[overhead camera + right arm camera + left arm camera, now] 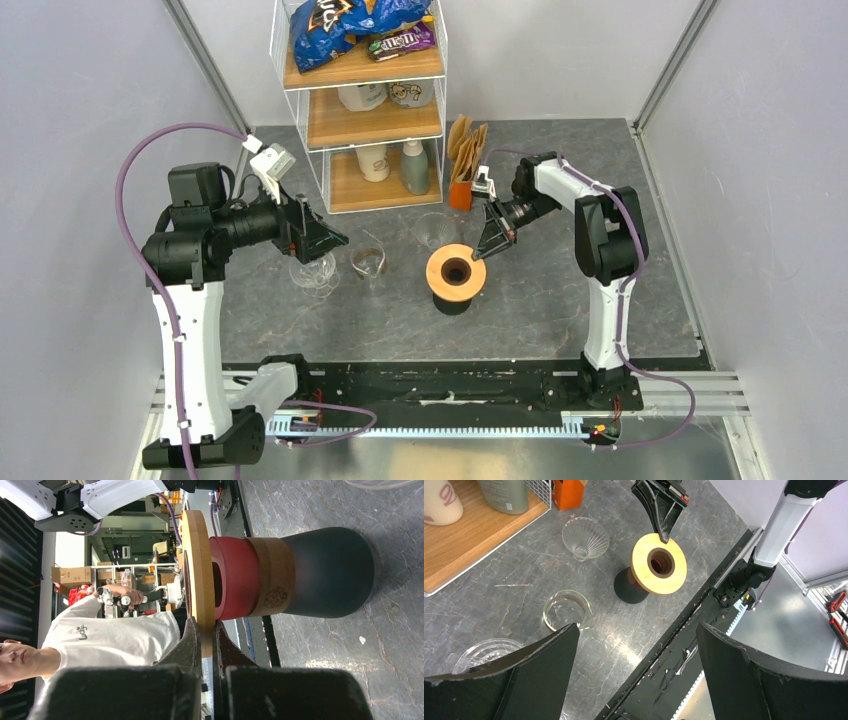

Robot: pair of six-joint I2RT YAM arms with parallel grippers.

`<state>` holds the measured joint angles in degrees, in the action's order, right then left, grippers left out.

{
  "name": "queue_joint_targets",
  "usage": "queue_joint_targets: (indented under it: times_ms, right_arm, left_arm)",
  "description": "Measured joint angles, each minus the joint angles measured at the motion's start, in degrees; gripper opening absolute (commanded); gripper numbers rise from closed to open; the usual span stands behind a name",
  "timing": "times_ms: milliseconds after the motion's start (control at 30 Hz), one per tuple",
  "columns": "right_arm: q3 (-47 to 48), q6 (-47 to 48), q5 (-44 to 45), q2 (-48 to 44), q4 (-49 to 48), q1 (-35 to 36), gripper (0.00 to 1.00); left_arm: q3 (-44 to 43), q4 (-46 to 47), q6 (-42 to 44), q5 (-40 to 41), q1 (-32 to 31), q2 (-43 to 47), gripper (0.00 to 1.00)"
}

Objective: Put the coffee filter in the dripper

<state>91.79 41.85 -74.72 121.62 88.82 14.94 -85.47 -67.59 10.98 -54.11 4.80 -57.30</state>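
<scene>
Brown paper coffee filters (466, 142) stand in an orange holder (460, 193) at the back of the table, by the shelf. A clear ribbed glass dripper cone (433, 230) sits on the table; it also shows in the left wrist view (585, 537). In front of it stands a red and black cup with a brown band, and over it is a separate round wooden plate (456, 268) with a centre hole. My right gripper (204, 630) is shut on the rim of the wooden plate (197, 570). My left gripper (636, 630) is open and empty, held above the table's left part.
A small glass beaker (565, 610) and a ribbed glass vessel (484, 652) sit below my left gripper (335, 240). A white wire shelf (365, 100) with wooden boards holds bottles, cups and snack bags at the back. A black rail (450, 385) runs along the near edge.
</scene>
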Motion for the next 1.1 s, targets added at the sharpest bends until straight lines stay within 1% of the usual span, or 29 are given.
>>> queue_joint_targets:
  times_ms: [600,733,900,1033,1067,1100]
  right_arm:
    - [2.03,-0.02,0.00,2.56,0.04,0.07,0.01]
    - [2.05,-0.24,-0.09,3.02,0.33,0.07,0.18]
    - [2.54,-0.52,-0.28,3.08,0.81,0.09,0.37]
    - [3.17,-0.55,0.15,3.10,0.72,0.13,0.50]
    - [3.34,-0.61,0.26,3.10,0.70,0.13,0.57]
    - [3.50,-0.70,0.50,3.10,0.68,0.11,0.62]
  left_arm:
    - [0.26,0.26,-0.02,0.11,0.00,0.09,0.95]
    - [0.26,0.31,-0.02,0.11,0.00,0.09,0.96]
    - [0.26,0.42,-0.02,0.15,0.00,0.09,0.96]
    - [0.26,0.42,-0.04,0.50,0.00,0.09,0.96]
    - [0.26,0.42,-0.04,0.66,0.00,0.09,0.96]
    - [0.26,0.42,-0.04,0.72,0.00,0.09,0.96]
